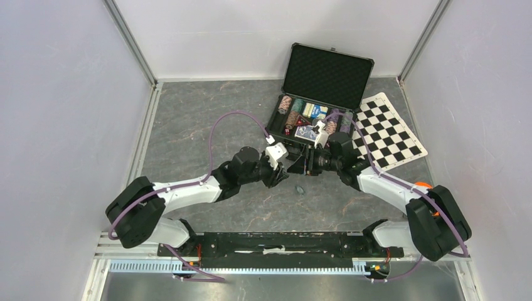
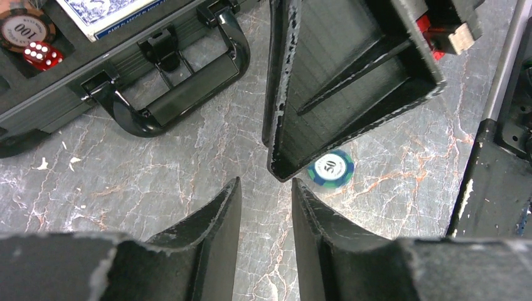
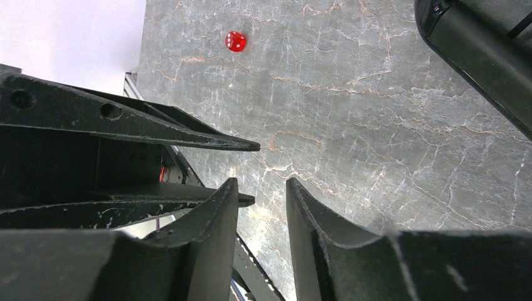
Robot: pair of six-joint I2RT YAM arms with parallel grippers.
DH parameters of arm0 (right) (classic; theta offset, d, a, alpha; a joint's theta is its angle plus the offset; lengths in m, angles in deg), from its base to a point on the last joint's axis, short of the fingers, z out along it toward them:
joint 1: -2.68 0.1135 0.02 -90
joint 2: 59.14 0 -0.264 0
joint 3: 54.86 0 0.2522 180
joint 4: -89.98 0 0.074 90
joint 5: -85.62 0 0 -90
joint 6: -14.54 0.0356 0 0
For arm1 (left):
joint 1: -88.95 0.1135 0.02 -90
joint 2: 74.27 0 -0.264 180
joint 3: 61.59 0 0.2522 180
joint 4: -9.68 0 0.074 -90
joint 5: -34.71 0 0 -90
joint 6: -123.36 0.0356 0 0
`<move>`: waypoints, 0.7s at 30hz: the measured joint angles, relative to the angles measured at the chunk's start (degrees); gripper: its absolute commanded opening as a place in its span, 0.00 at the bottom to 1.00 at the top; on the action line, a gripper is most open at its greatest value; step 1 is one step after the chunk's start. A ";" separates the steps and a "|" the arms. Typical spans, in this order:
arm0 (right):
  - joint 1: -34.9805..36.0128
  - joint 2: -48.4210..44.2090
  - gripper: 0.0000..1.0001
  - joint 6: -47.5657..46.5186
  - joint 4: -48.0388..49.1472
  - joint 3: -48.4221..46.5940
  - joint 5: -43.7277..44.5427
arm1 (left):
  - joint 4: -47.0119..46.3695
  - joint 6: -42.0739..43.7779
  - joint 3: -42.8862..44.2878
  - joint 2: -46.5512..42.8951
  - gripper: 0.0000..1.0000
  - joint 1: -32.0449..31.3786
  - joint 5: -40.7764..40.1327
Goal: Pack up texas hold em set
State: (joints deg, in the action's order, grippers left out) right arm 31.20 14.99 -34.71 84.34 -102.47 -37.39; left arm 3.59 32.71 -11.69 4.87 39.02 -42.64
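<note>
Left pincer [image 2: 265, 182] and right pincer [image 3: 262, 182]: both narrowly parted, empty. Blue 50 chip [image 2: 330, 168] loose on bench [image 2: 125, 188]. Case [image 1: 326, 70] lid-up by far edge.

Left hand [image 2: 266, 183] and right hand [image 3: 260, 183] face each other, both narrowly parted.

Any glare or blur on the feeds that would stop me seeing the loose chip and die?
Top external: even, soft light with no glare, but the chip is tiny there. Left wrist: the chip is sharp and its 50 is readable; only the left gripper's fingers look soft. Right wrist: the die is crisp; the upper-left corner is washed out pale.
</note>
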 measured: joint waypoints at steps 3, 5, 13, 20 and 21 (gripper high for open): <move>0.26 0.33 0.32 0.00 0.20 0.00 0.00 | -0.15 0.44 -0.04 -0.55 0.39 -0.20 0.13; 0.39 0.68 0.36 0.09 0.46 0.00 0.00 | -0.42 0.63 -0.20 -0.79 0.40 -0.22 0.44; 0.15 -0.48 0.64 -7.96 -9.84 -2.49 8.76 | 4.13 0.09 1.86 -0.02 0.77 -0.57 0.28; -0.35 -13.60 0.77 -17.42 -25.99 -2.25 24.26 | 14.67 -3.26 9.05 1.20 1.00 -1.31 -3.56; -0.35 -14.97 0.83 -18.16 -27.74 -1.95 25.33 | 15.54 -3.91 9.84 1.18 1.00 -1.31 -4.85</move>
State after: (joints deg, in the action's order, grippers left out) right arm 30.85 0.02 -52.87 56.61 -104.41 -12.06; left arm 19.13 28.80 -1.86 6.05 37.71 -47.49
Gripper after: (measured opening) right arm 0.751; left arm 0.993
